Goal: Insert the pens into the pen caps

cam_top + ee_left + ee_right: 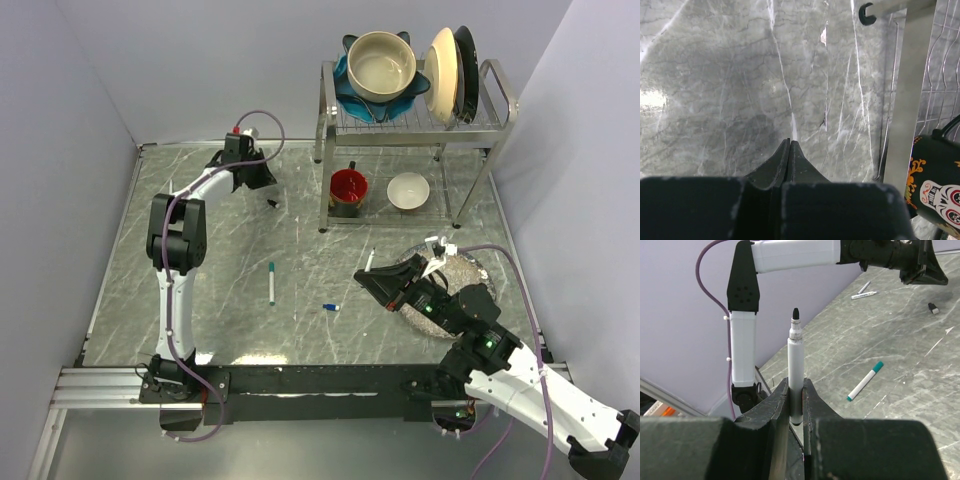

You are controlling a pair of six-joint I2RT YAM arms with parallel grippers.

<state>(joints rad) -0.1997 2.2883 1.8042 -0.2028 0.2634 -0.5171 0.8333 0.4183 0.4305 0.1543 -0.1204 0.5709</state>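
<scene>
My right gripper [796, 385] is shut on a white-grey pen [795, 365]. The pen stands upright between the fingers with its black tip bare; from above it shows as a pen [371, 259] sticking out of the right gripper [366, 277]. A teal-capped pen [271, 283] [865, 381] lies on the table, with a blue pen cap [330, 307] to its right. A black pen cap [272, 203] [933, 307] lies near the rack. Just behind that cap, my left gripper [268, 181] [790, 141] is shut with nothing in it. Two more pens [862, 290] lie at the far side.
A metal dish rack [327, 110] with bowls and plates stands at the back right, over a red mug [348, 187] and a white bowl [408, 190]. A rack leg [905, 100] and a black skull mug [940, 180] are close to the right of the left gripper. A foil plate [470, 268] lies under the right arm.
</scene>
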